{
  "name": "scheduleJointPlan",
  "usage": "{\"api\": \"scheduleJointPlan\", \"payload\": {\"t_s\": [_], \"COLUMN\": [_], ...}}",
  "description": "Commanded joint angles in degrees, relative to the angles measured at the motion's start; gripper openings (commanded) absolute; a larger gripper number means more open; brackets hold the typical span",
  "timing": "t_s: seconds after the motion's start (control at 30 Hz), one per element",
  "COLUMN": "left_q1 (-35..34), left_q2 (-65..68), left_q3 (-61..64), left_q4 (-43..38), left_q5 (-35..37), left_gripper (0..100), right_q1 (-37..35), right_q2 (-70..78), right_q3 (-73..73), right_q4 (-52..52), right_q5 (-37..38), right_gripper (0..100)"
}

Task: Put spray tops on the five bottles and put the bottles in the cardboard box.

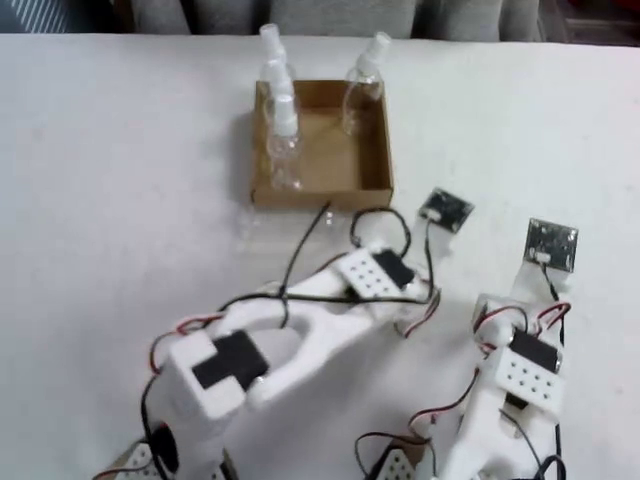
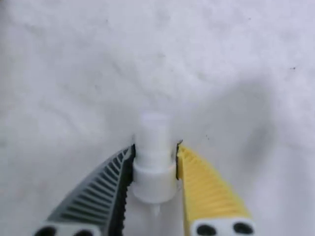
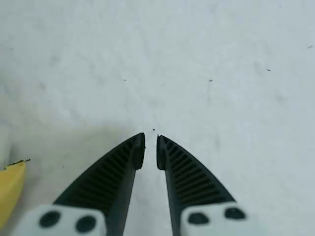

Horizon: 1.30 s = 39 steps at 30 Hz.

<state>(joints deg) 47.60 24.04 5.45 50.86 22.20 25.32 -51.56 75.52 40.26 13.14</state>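
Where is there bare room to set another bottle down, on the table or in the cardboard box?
Free: the table left of the cardboard box, the stretch right of it, and the box's front-right floor beside the bottles. Crowded: in front of the box, where arms and wires lie.

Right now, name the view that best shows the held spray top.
Left wrist view: the spray top, close up, clamped in the left gripper. High view: the arm covers it. Right wrist view: a yellow finger edge.

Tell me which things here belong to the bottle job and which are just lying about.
Job: cardboard box; three spray-topped bottles in it; spray top, gripped by left tool.
Not the job: white table; grey chairs behind it.
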Motion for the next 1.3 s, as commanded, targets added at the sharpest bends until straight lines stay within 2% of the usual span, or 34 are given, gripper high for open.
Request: {"api": "scheduleJointPlan", "payload": {"t_s": [0.0, 0.1, 0.27, 0.37, 0.47, 0.6, 0.77, 0.93, 1.07, 1.27], "left_q1": [-2.07, -3.38, -4.88, -4.88, -6.55, -13.32, -21.67, -23.69, -23.78, -27.03], "left_q2": [-0.48, -0.57, -2.42, -6.64, -11.56, -14.9, -14.9, -14.9, -14.81, -14.29], "left_q3": [-6.24, -6.77, -6.86, -6.86, -6.33, -6.33, -6.33, -6.24, -6.15, -5.45], "left_q4": [5.89, 7.82, 10.37, 14.86, 19.34, 22.95, 23.21, 18.73, 17.05, 12.13], "left_q5": [0.7, 0.7, 0.18, -0.79, -9.32, -21.54, -28.57, -33.85, -37.1, -38.24], "left_gripper": [19, 23, 23, 23, 23, 23, 21, 2, 5, 2], "right_q1": [0.48, 0.4, 0.4, 0.4, 0.31, 0.13, -1.45, -1.45, -1.45, -1.54], "right_q2": [-1.01, -1.01, -1.01, -1.01, -1.01, -1.01, -0.92, -0.92, -0.92, -0.84], "right_q3": [-1.49, -1.49, -1.49, -1.49, -1.49, -1.41, -1.23, -1.23, -1.23, -1.23], "right_q4": [-0.66, -0.57, -0.57, -0.57, -0.48, -0.4, -0.4, -0.4, -0.31, -0.31], "right_q5": [0.09, 0.09, 0.09, 0.09, 0.09, 0.09, 0.44, 0.44, 0.44, 0.53], "right_gripper": [1.7, 1.7, 1.7, 1.7, 1.7, 1.7, 1.7, 1.7, 1.7, 1.7]}}
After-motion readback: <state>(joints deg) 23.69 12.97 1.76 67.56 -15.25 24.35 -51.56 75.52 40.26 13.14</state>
